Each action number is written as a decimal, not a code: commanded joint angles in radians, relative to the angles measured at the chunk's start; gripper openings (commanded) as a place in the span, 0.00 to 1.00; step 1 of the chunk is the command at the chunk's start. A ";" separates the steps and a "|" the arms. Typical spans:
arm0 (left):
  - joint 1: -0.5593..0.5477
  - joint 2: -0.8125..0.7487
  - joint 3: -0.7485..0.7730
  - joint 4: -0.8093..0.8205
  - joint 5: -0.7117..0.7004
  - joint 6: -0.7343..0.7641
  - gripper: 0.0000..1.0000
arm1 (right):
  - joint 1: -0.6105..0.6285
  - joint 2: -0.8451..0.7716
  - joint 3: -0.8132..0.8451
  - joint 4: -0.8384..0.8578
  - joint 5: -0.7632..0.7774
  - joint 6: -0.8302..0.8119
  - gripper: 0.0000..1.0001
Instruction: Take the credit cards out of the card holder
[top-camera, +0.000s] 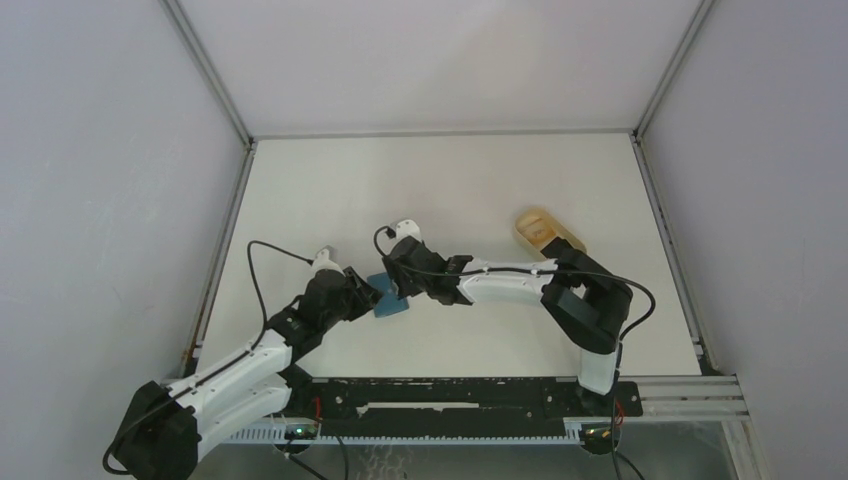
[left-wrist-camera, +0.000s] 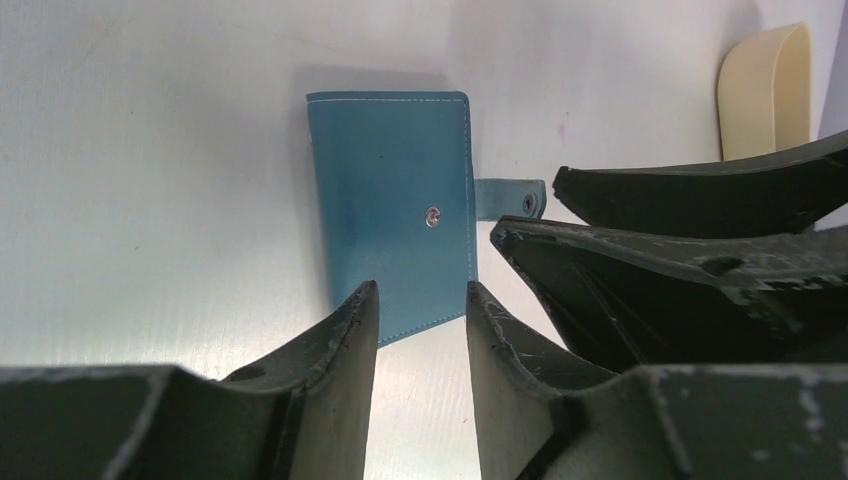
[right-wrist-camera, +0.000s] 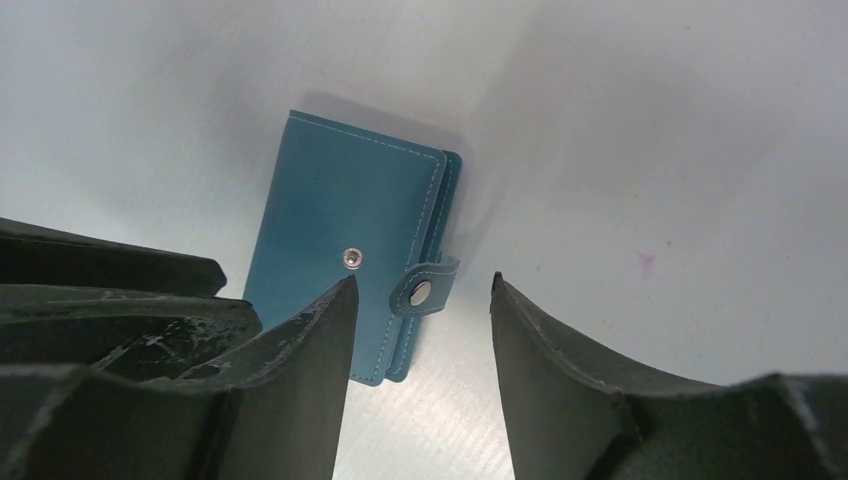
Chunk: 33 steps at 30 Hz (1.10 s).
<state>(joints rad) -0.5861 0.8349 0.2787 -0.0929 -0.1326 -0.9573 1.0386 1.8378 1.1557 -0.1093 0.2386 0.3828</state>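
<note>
The teal-blue card holder (top-camera: 388, 297) lies folded shut on the white table between my two grippers. Its snap tab (right-wrist-camera: 425, 289) hangs loose, unsnapped, off one long edge, and a metal stud (left-wrist-camera: 432, 216) shows on its cover (left-wrist-camera: 395, 200). My left gripper (left-wrist-camera: 420, 292) is open and empty, hovering at the holder's near edge. My right gripper (right-wrist-camera: 420, 282) is open and empty, its fingers straddling the tab side of the holder (right-wrist-camera: 340, 235). The right gripper's fingers (left-wrist-camera: 690, 195) also show in the left wrist view. No credit cards are visible; they are hidden inside the holder.
A pale tan, rounded object (top-camera: 540, 230) lies on the table behind the right arm; it also shows in the left wrist view (left-wrist-camera: 765, 90). Grey walls enclose the white table (top-camera: 440, 180) on three sides.
</note>
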 joint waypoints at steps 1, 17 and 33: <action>-0.001 -0.008 0.026 0.012 -0.023 0.015 0.42 | 0.005 0.024 0.045 -0.022 0.014 -0.016 0.58; 0.000 -0.019 0.022 0.005 -0.026 0.019 0.41 | -0.027 0.046 0.059 -0.019 0.030 0.000 0.37; -0.001 -0.008 0.028 0.009 -0.022 0.022 0.40 | -0.035 0.053 0.060 0.028 0.022 -0.001 0.09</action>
<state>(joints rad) -0.5861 0.8326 0.2787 -0.0929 -0.1402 -0.9565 1.0134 1.8874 1.1721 -0.1234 0.2527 0.3832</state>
